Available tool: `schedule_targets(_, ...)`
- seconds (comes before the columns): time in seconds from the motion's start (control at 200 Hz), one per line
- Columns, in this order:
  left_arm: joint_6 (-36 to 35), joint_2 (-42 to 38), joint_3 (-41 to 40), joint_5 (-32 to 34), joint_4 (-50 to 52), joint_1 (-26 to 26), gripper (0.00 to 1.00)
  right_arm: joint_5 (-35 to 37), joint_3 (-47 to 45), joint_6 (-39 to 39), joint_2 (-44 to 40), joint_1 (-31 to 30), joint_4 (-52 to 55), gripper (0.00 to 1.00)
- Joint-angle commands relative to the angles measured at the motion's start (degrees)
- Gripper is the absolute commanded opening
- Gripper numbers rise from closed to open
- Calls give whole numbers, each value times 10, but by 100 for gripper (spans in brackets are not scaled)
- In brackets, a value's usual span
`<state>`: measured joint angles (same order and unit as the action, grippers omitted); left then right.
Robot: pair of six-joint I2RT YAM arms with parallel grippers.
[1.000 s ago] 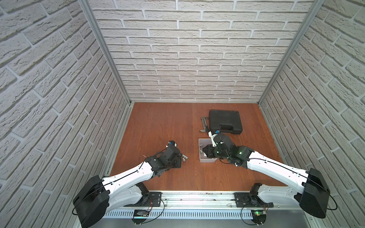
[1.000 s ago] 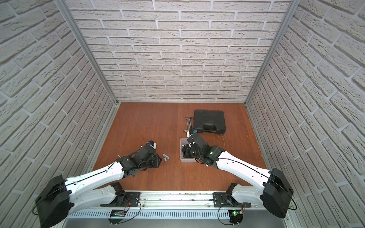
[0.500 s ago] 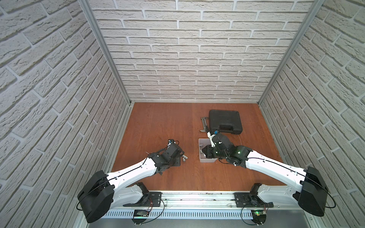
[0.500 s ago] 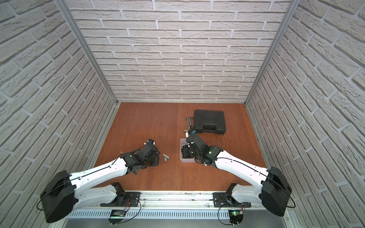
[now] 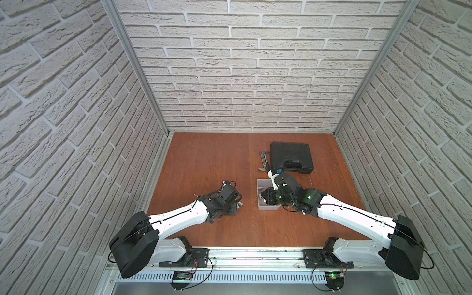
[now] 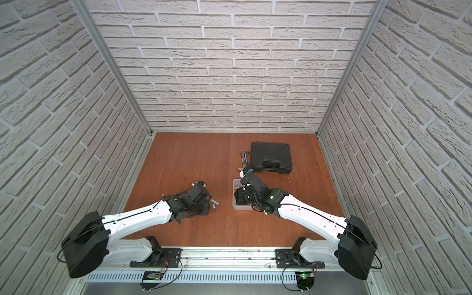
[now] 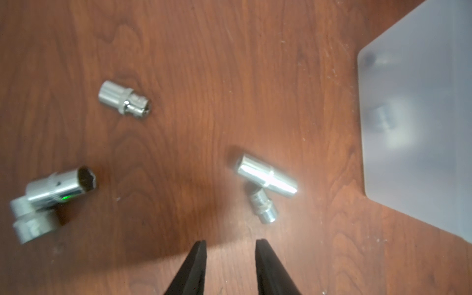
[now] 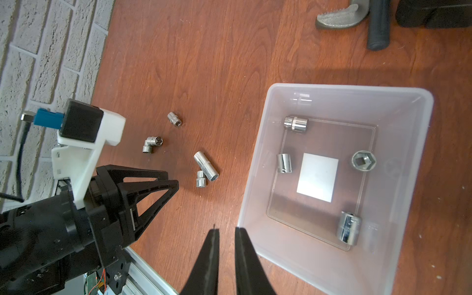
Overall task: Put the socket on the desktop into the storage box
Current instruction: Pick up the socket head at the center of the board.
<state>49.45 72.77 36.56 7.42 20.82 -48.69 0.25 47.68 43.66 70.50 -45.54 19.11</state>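
Observation:
Several chrome sockets lie on the desktop (image 7: 204, 63) left of the storage box (image 8: 350, 88): a long socket (image 7: 267, 176) touching a short one (image 7: 264, 208), a lone socket (image 7: 125, 101), and a pair (image 7: 61, 186). They show small in both top views (image 5: 240, 203) (image 6: 215, 203). My left gripper (image 7: 231, 242) hovers open just short of the long socket, with nothing between its fingers. My right gripper (image 8: 227, 229) hangs over the box's near corner, its jaws a narrow gap apart and empty. Several sockets lie inside the box (image 5: 263, 184), around its white square (image 8: 316, 176).
A black tool case (image 5: 291, 157) stands behind the box, with a grey wrench (image 5: 264, 161) next to it. Brick walls close in three sides. The metal rail (image 5: 255, 255) carrying both arm bases runs along the front edge.
The left jaws have parted a little wider. The left wrist has edged slightly toward the sockets. The right arm has barely shifted over the box.

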Motion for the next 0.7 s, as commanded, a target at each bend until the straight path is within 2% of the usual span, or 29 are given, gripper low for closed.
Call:
schedule_targets(0.0, -12, 12, 22, -3, -20, -5, 39, 10, 9, -6, -1, -4, -11, 19)
schedule_targets(0.695, -9, 92, 58, -5, -14, -25, 38, 10, -8, -3, -10, -4, -18, 19)
